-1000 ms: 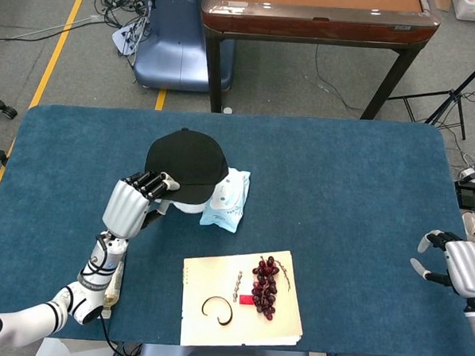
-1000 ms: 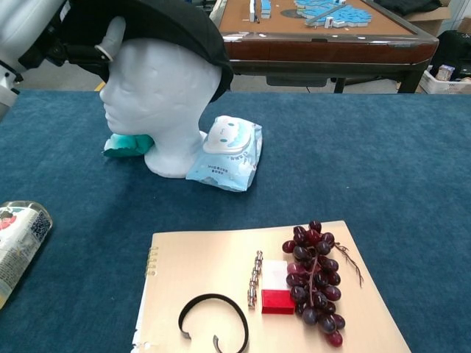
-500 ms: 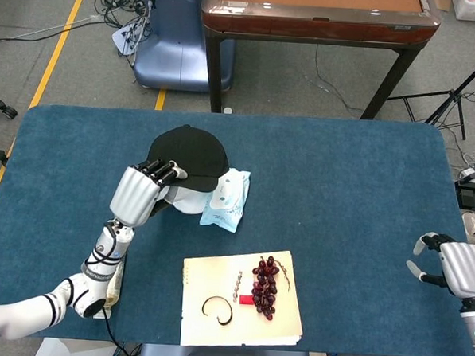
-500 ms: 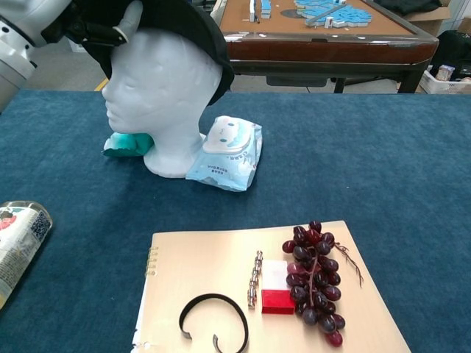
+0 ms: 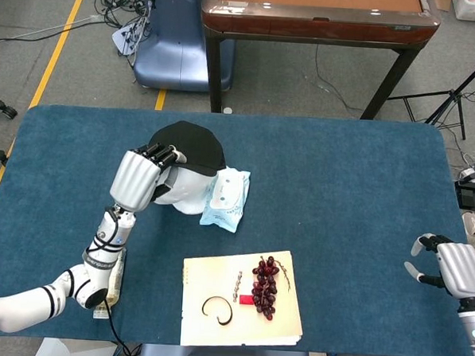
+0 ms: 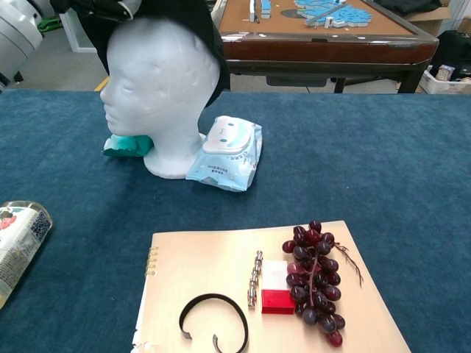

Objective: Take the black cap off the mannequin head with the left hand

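The white foam mannequin head [image 6: 158, 88] stands on the blue table, facing left. The black cap [image 5: 195, 144] is tilted up and back, its front raised off the forehead while its rear still hangs over the back of the head [image 6: 212, 51]. My left hand [image 5: 138, 179] grips the cap's brim from the front, fingers curled over it; in the chest view only the wrist [image 6: 18, 33] and fingertips [image 6: 125, 6] show at the top left. My right hand [image 5: 456, 265] hovers at the table's right edge, fingers apart and holding nothing.
A pack of wipes [image 6: 224, 154] leans against the mannequin's base, with a teal item [image 6: 126, 144] on the other side. A notebook [image 6: 265, 294] carries grapes [image 6: 315, 279], a red block, a chain and a black bangle [image 6: 210, 312]. A bottle [image 6: 18, 239] lies at left.
My left hand has risen and lifted the cap's brim upward and back, baring the mannequin's forehead and face. The right hand has barely shifted.
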{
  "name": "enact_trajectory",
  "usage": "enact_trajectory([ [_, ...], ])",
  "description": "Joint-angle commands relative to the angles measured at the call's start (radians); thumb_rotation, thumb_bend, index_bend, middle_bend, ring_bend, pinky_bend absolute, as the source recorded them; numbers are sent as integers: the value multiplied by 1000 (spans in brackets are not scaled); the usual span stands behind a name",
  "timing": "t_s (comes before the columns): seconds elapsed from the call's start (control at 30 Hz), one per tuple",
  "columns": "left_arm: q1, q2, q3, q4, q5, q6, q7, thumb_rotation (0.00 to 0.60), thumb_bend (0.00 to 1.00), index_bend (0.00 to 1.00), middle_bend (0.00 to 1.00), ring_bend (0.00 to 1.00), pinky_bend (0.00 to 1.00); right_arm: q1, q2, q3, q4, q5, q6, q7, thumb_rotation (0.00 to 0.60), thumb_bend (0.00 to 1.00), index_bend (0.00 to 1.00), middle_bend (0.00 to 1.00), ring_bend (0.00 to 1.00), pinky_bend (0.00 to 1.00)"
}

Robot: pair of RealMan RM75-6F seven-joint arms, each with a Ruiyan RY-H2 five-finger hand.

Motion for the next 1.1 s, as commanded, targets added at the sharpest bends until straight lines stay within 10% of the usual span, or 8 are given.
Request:
enact_trajectory([
  [0.03, -8, 3, -9, -2, -12, -13, 5, 600, 537, 644, 657, 496, 693, 1, -1, -1, 0, -1, -1, 0, 600, 244, 567, 499, 458, 658],
  [1.1, -117, -3, -65, 117, -107, -105, 45, 600, 538, 645, 658, 496, 693, 9, -11, -19, -8, -13, -20, -3, 600, 243, 567, 499, 458, 658],
])
